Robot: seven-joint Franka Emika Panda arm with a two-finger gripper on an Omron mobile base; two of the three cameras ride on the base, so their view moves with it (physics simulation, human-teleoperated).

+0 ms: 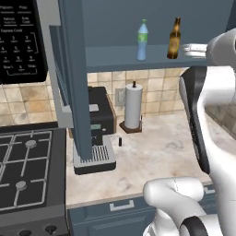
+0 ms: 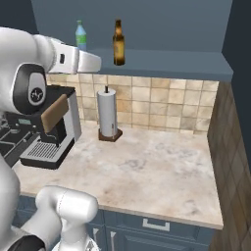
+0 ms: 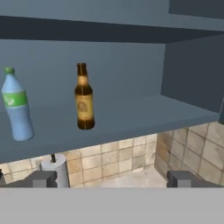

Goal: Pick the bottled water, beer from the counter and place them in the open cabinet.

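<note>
Your claw [image 3: 112, 179] stands wide open and empty short of the open cabinet's shelf [image 3: 131, 118], where beer [image 3: 84, 97] and bottled water [image 3: 16, 105] stand upright, apart; placing looks complete, so withdraw clear.

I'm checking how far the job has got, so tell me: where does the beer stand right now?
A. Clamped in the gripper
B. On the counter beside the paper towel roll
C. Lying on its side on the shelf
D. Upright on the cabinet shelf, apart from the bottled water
D: the beer stands upright on the open cabinet shelf, with a clear gap between it and the bottled water, and the gripper is open, holding nothing.
</note>
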